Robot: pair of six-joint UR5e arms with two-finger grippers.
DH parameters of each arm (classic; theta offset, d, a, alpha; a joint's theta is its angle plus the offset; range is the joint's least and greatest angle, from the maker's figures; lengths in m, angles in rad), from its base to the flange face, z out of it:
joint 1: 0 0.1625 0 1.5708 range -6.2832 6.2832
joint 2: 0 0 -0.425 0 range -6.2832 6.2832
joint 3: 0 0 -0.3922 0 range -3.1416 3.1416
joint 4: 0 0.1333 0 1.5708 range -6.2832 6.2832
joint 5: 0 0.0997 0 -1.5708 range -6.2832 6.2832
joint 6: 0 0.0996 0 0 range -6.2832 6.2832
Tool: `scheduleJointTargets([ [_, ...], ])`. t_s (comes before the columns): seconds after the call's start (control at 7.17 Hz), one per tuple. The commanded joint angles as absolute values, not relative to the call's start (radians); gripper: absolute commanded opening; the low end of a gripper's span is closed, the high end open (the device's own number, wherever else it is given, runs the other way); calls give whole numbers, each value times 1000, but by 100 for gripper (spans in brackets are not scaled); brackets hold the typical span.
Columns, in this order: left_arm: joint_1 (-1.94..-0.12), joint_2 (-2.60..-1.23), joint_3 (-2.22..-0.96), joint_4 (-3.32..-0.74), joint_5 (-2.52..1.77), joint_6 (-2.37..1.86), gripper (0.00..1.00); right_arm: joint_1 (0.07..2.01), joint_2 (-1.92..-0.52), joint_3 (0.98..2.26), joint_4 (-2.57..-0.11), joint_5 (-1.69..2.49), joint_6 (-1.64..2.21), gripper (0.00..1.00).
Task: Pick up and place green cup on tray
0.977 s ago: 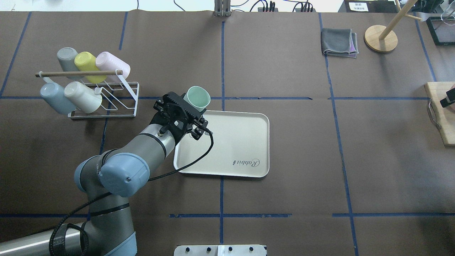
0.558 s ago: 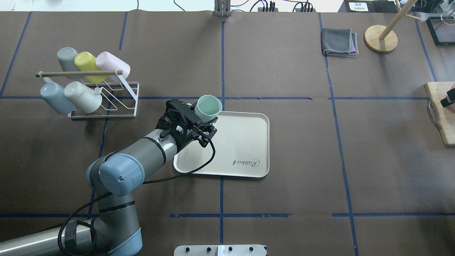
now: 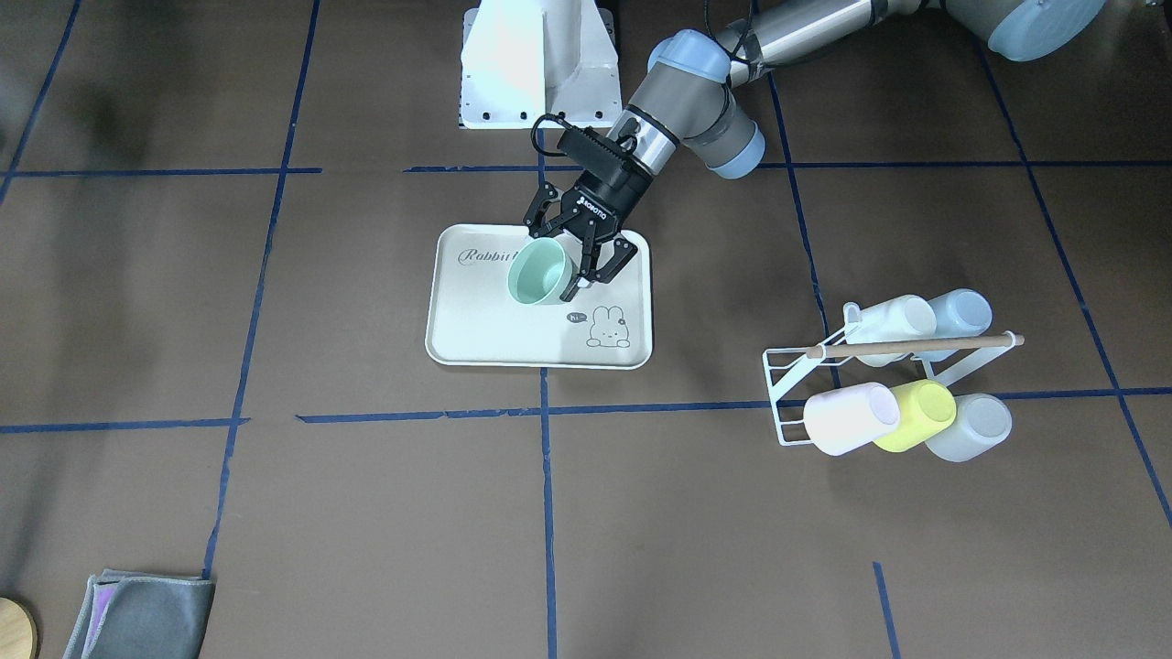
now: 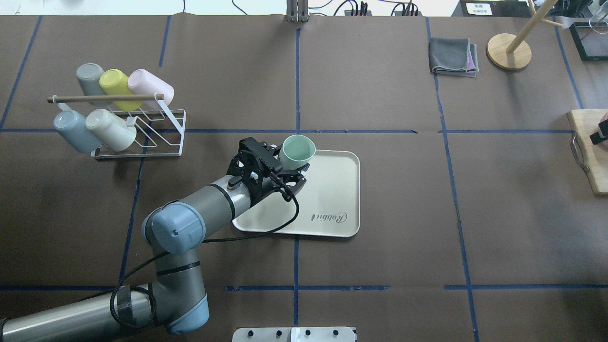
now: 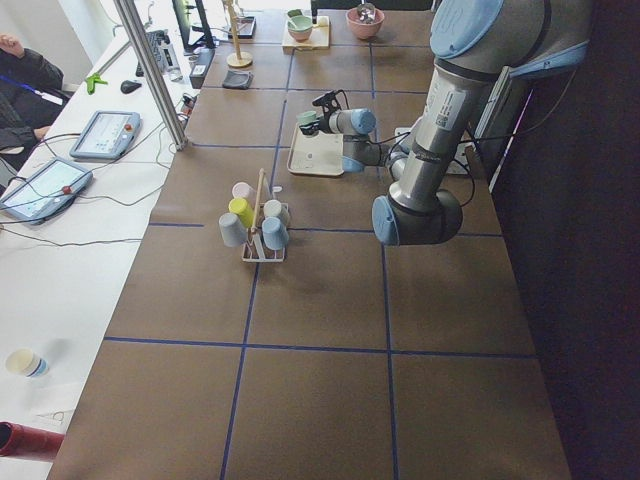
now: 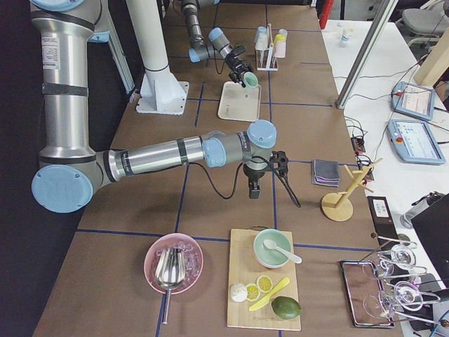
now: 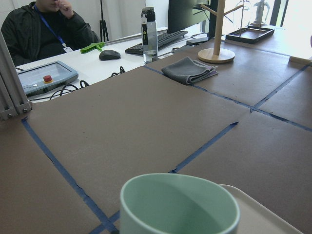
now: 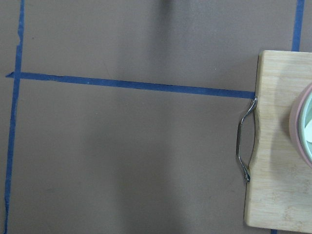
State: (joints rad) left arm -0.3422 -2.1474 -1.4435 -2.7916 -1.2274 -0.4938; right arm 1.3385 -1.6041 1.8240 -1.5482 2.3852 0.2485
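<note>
One step from done, by my reading, the left gripper (image 3: 554,267) is clenching the small pale mint-green plastic cup (image 3: 538,275), holding it mouth-up above the cream rectangular rimmed tray (image 3: 476,329), so lowering and releasing are likely coming next.

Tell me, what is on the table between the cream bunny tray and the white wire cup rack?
Nothing. The front-facing view shows only bare brown table cover between the cream rectangular tray and the white wire rack.
</note>
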Motion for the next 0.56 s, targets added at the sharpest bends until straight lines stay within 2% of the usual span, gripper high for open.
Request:
scheduleJointTargets([
  [0.0, -339, -2167, -1340, -2960, -1230, -498, 17, 1339, -1603, 1822, -1549, 2384, 249, 100],
  [0.14, -333, -2205, -1233, -3078, -1227, -503, 17, 1339, -1601, 1821, -1552, 2384, 249, 100],
  [0.42, -331, -2217, -1195, -3109, -1230, -505, 17, 1341, -1600, 1821, -1555, 2384, 249, 100],
])
